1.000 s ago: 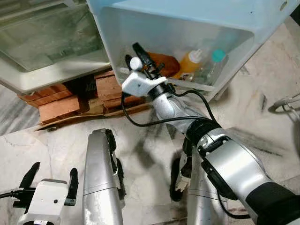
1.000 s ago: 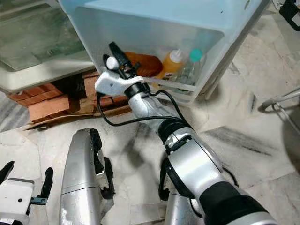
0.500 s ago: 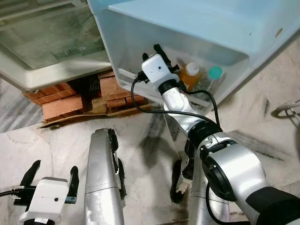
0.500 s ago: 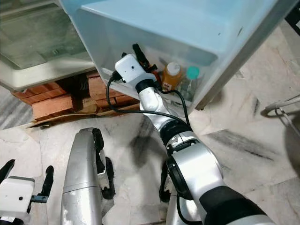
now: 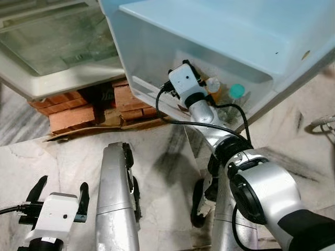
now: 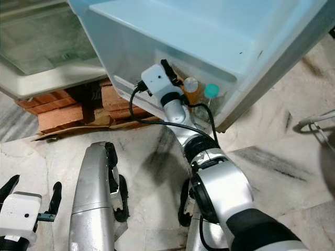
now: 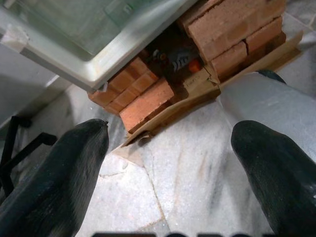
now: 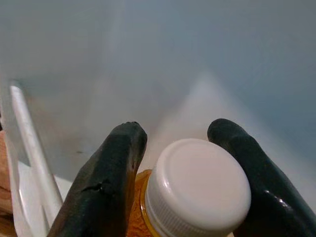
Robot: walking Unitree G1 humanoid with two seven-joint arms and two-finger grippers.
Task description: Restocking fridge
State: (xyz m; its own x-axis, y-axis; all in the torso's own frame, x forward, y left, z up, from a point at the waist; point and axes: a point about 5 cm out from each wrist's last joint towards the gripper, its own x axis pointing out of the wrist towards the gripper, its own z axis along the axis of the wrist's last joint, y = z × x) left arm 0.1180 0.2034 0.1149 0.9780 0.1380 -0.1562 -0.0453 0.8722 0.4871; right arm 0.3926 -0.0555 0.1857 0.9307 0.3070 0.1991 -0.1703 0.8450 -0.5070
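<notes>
My right gripper (image 5: 192,70) reaches into the bottom shelf (image 5: 145,85) of the pale blue fridge door. In the right wrist view it is shut on an orange bottle (image 8: 197,190) with a white cap, one black finger (image 8: 106,177) on each side of the neck. Right beside it on the shelf stand another orange bottle with a white cap (image 5: 213,84) and a clear bottle with a teal cap (image 5: 236,90). My left gripper (image 5: 60,187) hangs low over the marble floor, open and holding nothing.
The fridge body rests on red bricks (image 5: 73,112) and cardboard, with a glass shelf (image 5: 52,47) above them. My silver legs (image 5: 115,198) stand on the marble floor. A metal frame (image 5: 323,121) pokes in at the far right.
My right gripper has carried the orange bottle from the shelf's left end rightward and deeper in, next to the two standing bottles. The left arm has stayed put.
</notes>
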